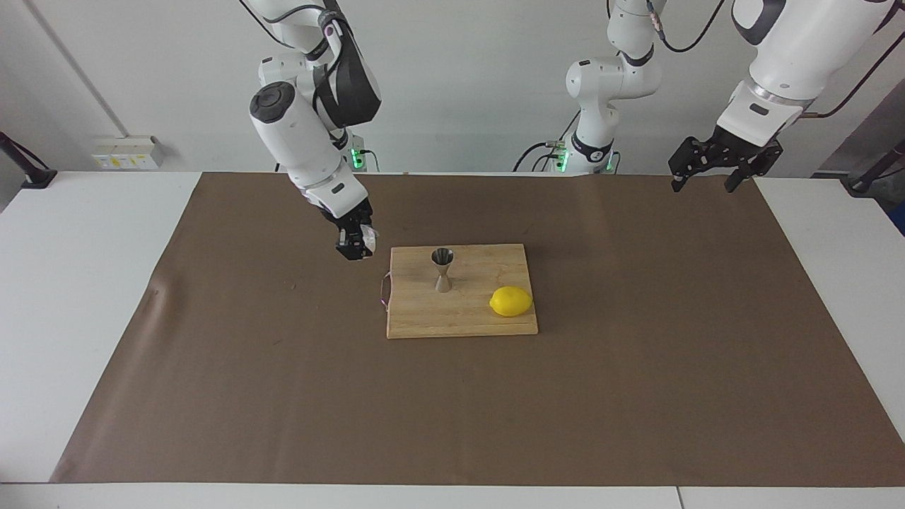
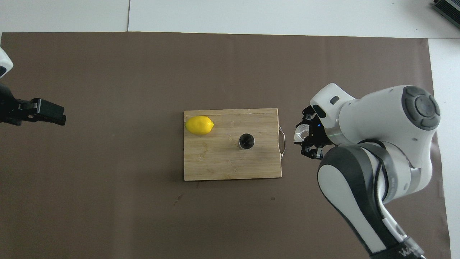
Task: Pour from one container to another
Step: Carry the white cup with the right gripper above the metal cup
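The right gripper [image 1: 355,244] hangs left of centre in the facing view, clamped around the translucent cup [image 1: 366,239], up in the air over the brown paper [image 1: 636,367] just off the handle end of the cutting board [image 1: 481,314]. On that board, mid-frame, the steel jigger [image 1: 442,269] stands upright with a lemon [image 1: 510,301] lower right of it. The left gripper [image 1: 714,173] waits at the upper right, its fingers spread wide and holding nothing, above the edge of the worktop [image 1: 63,297].

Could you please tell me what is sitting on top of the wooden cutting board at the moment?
On the cutting board stand an upright steel jigger and a lemon at the corner toward the left arm's end. The jigger's inside looks dark; any contents cannot be seen.
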